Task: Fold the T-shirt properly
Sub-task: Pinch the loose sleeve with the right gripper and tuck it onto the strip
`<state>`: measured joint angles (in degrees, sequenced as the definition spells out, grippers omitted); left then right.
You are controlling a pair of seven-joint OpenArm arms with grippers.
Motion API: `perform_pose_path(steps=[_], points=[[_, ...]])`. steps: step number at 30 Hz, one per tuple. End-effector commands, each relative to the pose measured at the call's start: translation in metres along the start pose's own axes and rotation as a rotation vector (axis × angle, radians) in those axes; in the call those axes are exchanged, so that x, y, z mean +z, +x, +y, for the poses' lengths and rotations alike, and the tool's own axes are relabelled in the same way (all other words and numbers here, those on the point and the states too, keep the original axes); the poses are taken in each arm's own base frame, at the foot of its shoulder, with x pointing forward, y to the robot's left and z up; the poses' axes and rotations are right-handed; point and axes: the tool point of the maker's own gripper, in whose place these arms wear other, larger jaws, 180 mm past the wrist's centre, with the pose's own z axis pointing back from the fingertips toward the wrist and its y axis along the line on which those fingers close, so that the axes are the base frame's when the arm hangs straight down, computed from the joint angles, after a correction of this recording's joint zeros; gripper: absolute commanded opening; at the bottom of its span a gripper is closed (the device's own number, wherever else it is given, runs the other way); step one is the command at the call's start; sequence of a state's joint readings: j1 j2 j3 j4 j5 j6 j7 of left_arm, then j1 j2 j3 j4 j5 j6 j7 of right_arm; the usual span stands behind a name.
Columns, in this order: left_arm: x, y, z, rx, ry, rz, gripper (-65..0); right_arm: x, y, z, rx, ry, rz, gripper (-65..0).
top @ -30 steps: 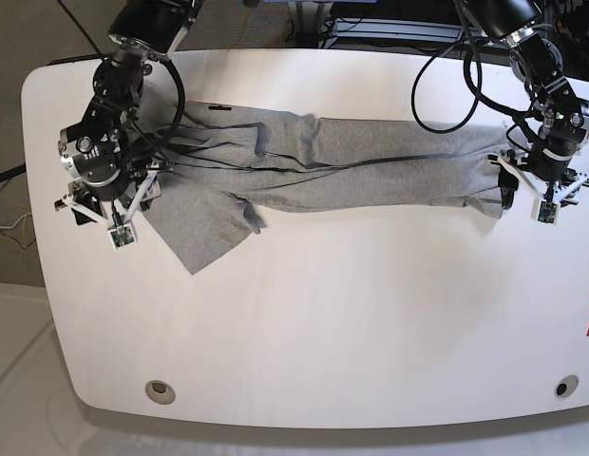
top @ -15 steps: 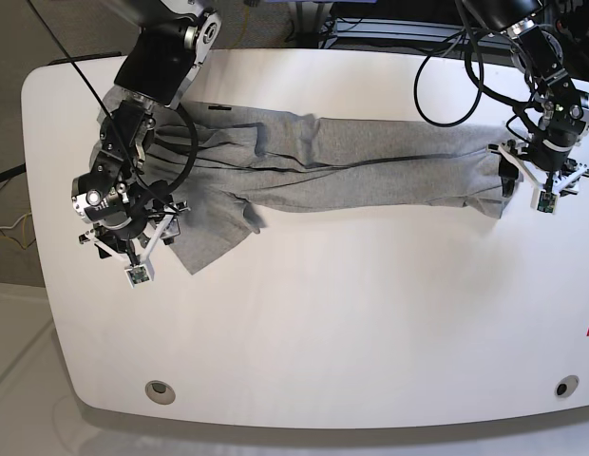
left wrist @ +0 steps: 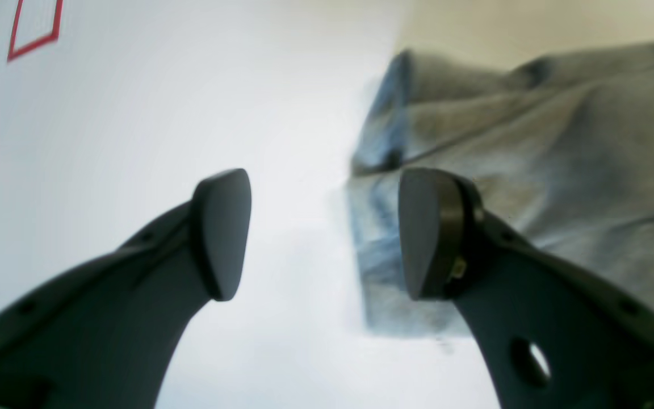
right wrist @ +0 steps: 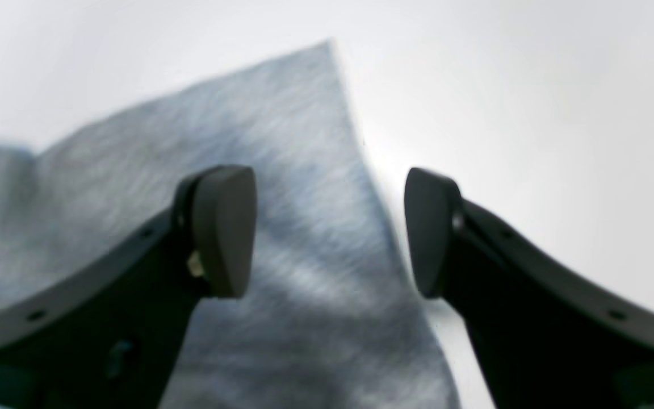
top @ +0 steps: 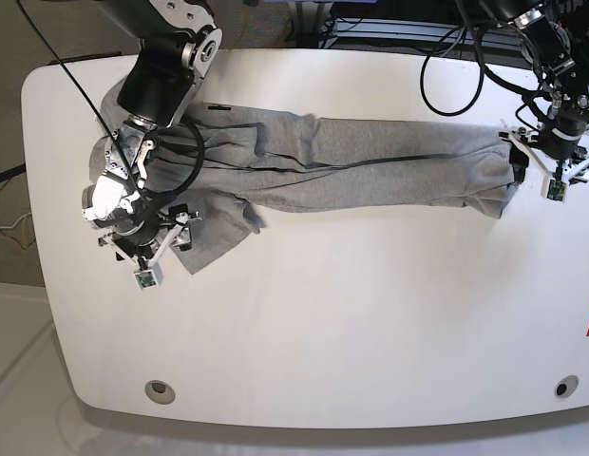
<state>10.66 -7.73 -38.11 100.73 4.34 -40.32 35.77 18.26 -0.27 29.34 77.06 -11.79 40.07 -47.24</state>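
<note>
Base view shows the T-shirt [top: 351,166] stretched in a long, bunched band across the far half of the white bench [top: 351,323], one sleeve flap splayed toward the near-left. The right end effector [top: 142,255] hovers over that sleeve flap with its fingers spread and nothing between them; in its wrist view grey knit lies under the left finger and the cloth's edge runs between the two. The left end effector [left wrist: 324,233] sits at the opposite end of the garment, also released, straddling the hem edge with one finger over cloth and one over bare bench. The shirt looks light, limp and soft, so it will likely drape and drag instead of holding a crease; thin edges lying flat may be hard to pinch. Hem corners and the sleeve tip seem the sensible holds. The bench is smooth, matte and white, with two round fittings near its front edge and a red mark at the right; cables and dark equipment stand behind it.
</note>
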Motion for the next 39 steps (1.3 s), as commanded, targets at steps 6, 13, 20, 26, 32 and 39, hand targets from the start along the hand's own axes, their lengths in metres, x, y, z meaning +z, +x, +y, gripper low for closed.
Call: perform_pose_path(steps=[6,13,20,26,32,39], points=[[0.005,0.016,0.014,-0.009,0.033,-0.055,-25.9,-0.016,0.017,-0.002,-0.049,0.044,-0.067,-26.2],[0.007,0.014,0.018,-0.003,0.045,-0.053,-25.9,-0.027,0.010,0.003,-0.073,0.079,-0.078,-26.2],[0.007,0.015,0.018,-0.004,0.044,-0.055,-25.9,-0.029,0.002,0.003,-0.077,0.081,-0.061,-26.2],[0.006,0.016,0.017,-0.005,0.042,-0.057,-25.9,-0.032,-0.013,0.015,-0.088,0.101,-0.036,-26.6],[0.006,0.017,0.017,-0.002,0.042,-0.058,-25.9,-0.027,-0.025,0.018,-0.079,0.090,-0.029,-27.1],[0.005,0.017,0.017,-0.001,0.041,-0.059,-25.9,-0.026,-0.029,0.029,-0.082,0.102,-0.031,-47.6]])
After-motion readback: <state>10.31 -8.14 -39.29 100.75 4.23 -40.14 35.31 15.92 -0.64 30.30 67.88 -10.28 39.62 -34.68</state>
